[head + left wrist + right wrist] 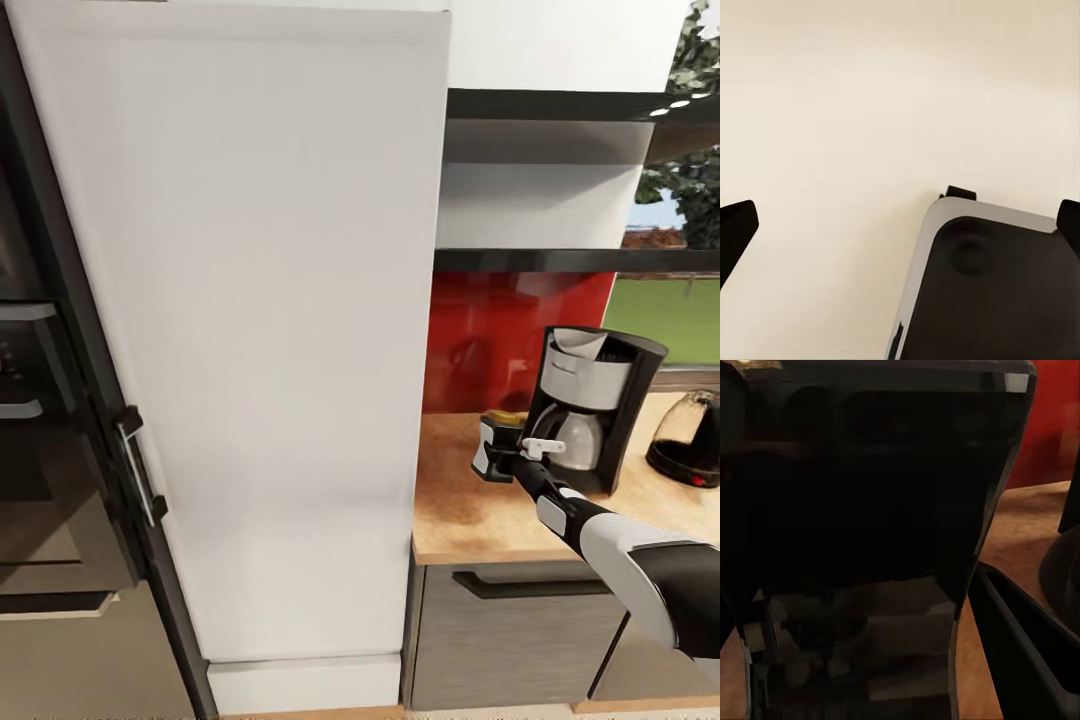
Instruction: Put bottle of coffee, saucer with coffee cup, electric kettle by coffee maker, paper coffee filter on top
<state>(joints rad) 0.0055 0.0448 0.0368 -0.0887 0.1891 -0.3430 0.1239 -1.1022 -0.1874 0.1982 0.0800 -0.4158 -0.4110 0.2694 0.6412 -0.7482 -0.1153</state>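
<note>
The right gripper (pixel 497 447) pinches the bottle of coffee (pixel 503 420) beside the coffee maker (pixel 590 410) — lower it squarely onto the tabletop (pixel 470 510), then spread the fingers.

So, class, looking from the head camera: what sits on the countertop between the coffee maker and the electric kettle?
Nothing. In the head view, only a narrow bare strip of the countertop separates the coffee maker from the electric kettle.
</note>
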